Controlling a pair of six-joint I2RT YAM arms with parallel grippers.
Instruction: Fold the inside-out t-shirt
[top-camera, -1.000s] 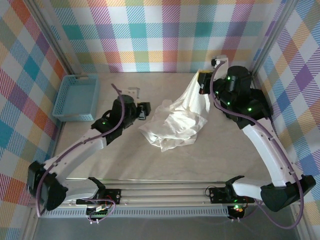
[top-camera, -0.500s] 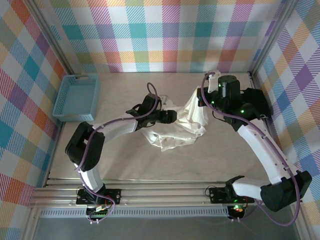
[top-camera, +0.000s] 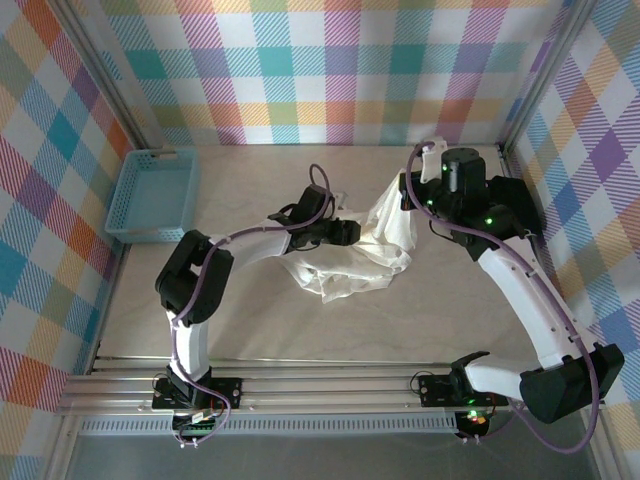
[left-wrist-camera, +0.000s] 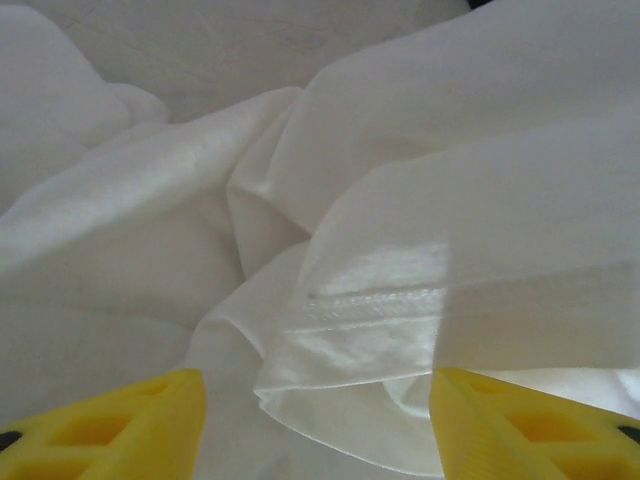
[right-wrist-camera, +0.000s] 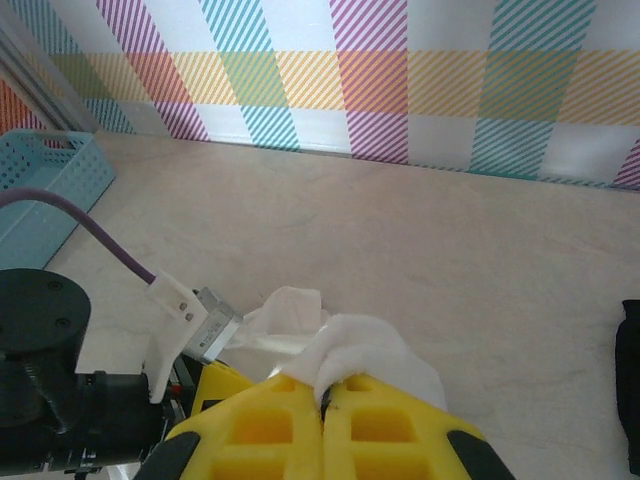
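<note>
Counter (top-camera: 330, 320): pale surface with plaid walls on three sides. I see it whole from the top camera.
Inside-out t-shirt (top-camera: 350, 265): white, thin and shiny, bunched in a crumpled heap at the counter's middle, with one part drawn up and back to the right. I see no flat panel and no fold made. By my reckoning the task is barely begun: spreading, smoothing and every fold are left.
Right arm (top-camera: 520, 290): rises from its base and bends inward over the far right of the counter, wrist raised above the cloth.
Left arm (top-camera: 250, 240): elbow lifted near the left side, forearm stretched low across to the heap.
Blue basket (top-camera: 152, 195): far left, well apart from the shirt.
Right pincer (right-wrist-camera: 323, 395): closed, pinching a tuft of the shirt between its yellow fingers and holding that part aloft.
Left pincer (left-wrist-camera: 318, 400): fingers spread apart, gripping nothing. A stitched hem fold of the shirt (left-wrist-camera: 370, 300) lies just ahead between them, so I judge it poised to take that edge.
</note>
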